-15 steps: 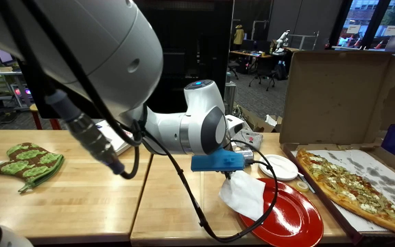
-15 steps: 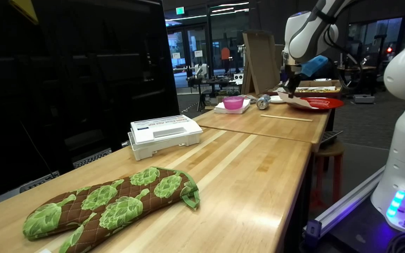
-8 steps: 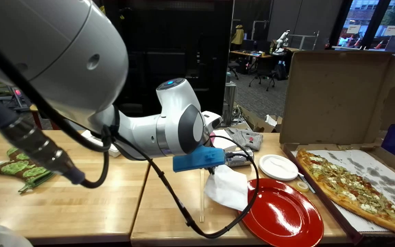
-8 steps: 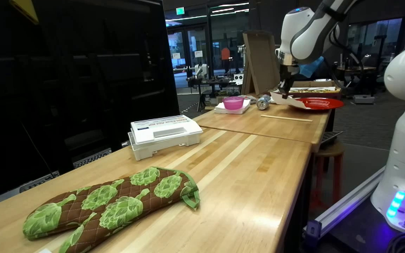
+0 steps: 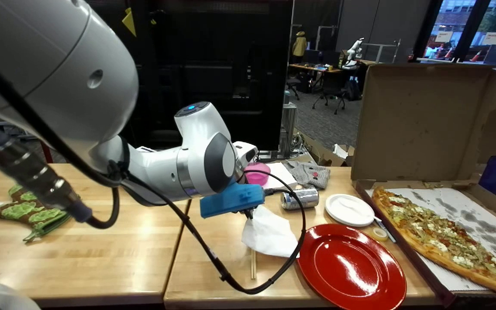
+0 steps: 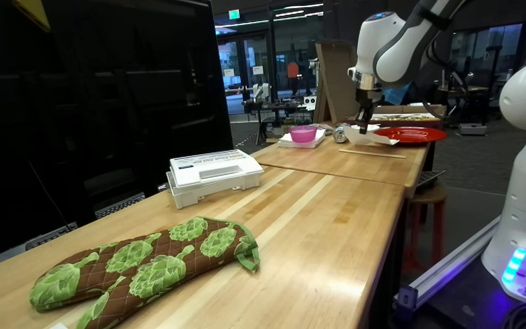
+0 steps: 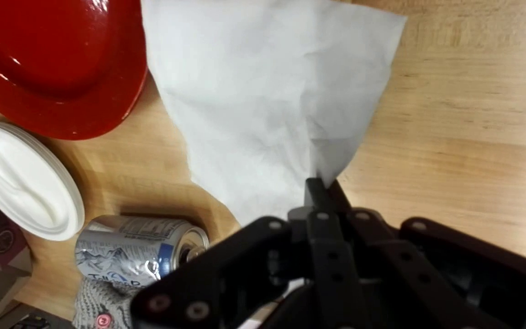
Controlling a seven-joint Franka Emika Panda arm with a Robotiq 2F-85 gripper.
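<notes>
We judge the white paper napkin [image 7: 267, 100] to be very light and soft: it creases where it is squeezed and the loose sheet droops, so we expect it to fold at any nudge. Its weight should trouble us little, and dry paper seems unlikely to slip; tearing is the greater risk if a corner is dragged or pulled hard. A gathered fold near an edge seems to us the right place to take hold, with a gentle squeeze, because a single flat layer gives little to bite on.

Our gripper [image 7: 327, 186] has its fingers drawn together, pinching just such a bunched fold; creases fan out from the tips in the wrist view. From there the napkin hangs below the fingertips and spreads toward the red plate [image 5: 351, 275]. How much paper the gripper hides, we cannot tell.

The napkin is just beside the red plate, on the side away from the pizza box [image 5: 424, 125]. In both exterior views its corner meets the plate's outline, though we cannot tell whether it touches the rim. Near the red plate, too, are an aluminium can [image 7: 126, 251] on its side, small white plates [image 7: 69, 210] in a stack, and chopsticks [image 5: 253, 267], partly hidden by the napkin.
</notes>
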